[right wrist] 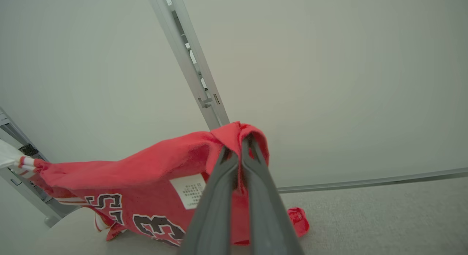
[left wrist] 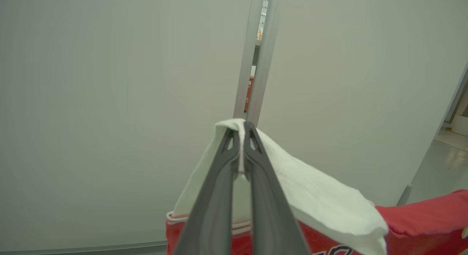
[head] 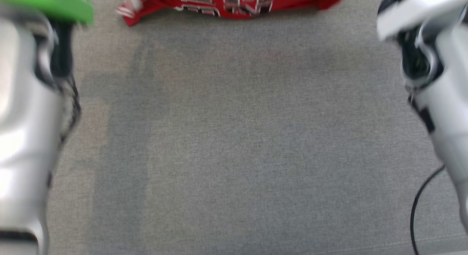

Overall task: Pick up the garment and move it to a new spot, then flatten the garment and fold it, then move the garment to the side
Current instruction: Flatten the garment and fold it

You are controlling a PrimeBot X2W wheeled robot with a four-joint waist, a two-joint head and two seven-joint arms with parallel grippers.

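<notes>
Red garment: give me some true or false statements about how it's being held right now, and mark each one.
1. The left gripper is shut on a white part of the garment. True.
2. The right gripper is open and apart from the garment. False: it is shut on a red fold of the cloth.
3. The garment lies flat and folded on the grey surface. False: it is unfolded and held up between the two grippers.
4. A white label shows on the garment near the right gripper's fingers. True.
5. The garment carries dark characters outlined in white. True.
</notes>
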